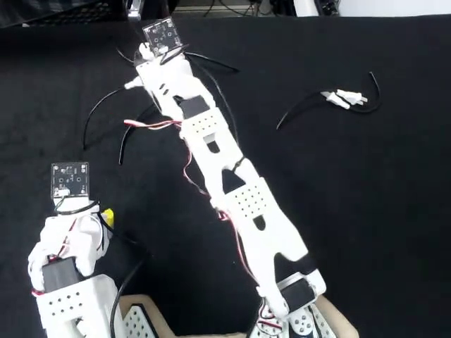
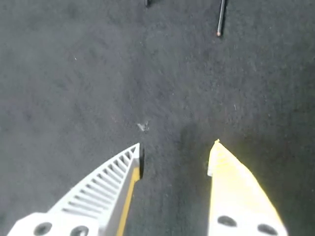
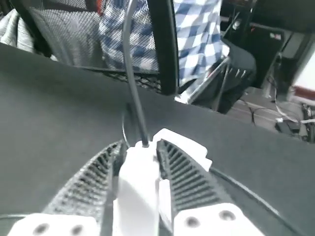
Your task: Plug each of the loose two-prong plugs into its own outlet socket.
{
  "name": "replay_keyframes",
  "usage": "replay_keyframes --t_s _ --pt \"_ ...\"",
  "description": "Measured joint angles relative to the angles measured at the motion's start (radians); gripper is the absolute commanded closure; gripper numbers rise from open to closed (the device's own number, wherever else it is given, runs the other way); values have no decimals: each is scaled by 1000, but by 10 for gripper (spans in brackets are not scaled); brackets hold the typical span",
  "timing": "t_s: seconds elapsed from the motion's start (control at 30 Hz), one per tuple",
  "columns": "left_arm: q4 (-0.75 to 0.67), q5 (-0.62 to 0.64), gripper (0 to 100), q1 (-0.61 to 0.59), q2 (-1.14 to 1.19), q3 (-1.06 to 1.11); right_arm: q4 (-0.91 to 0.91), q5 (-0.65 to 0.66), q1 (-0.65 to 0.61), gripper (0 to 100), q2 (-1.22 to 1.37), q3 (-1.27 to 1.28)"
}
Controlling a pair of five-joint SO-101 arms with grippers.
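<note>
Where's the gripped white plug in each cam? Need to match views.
Right wrist: plug clamped in right gripper, cable leading ahead.
High: under the camera board at the long arm's far tip.
Left wrist: left gripper over black mat.
Shared: black mat.

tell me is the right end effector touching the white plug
Touching. The right wrist view shows the right end effector shut on the white plug, pressing against both of its sides.

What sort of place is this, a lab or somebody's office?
Likely a robotics lab or workshop: a left arm and right arm at a black table, a plug in the right's jaws, a mesh chair and floor cables behind.
</note>
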Motion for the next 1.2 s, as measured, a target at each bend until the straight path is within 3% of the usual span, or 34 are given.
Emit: replay_keyframes --t_s 0.17,0.43,0.6,1.03,1.2 --pt "0 0 768 2 0 0 115 -54 -3 855 12 -127" --pt "0 0 768 25 3 12 138 -58 -5 836 12 -138" --pt "0 0 768 26 3 12 245 -58 -5 836 8 -170" --pt "0 0 768 26 3 12 654 -57 -3 836 -397 -204" --pt "0 0 768 26 3 12 824 -57 52 838 -508 -204"
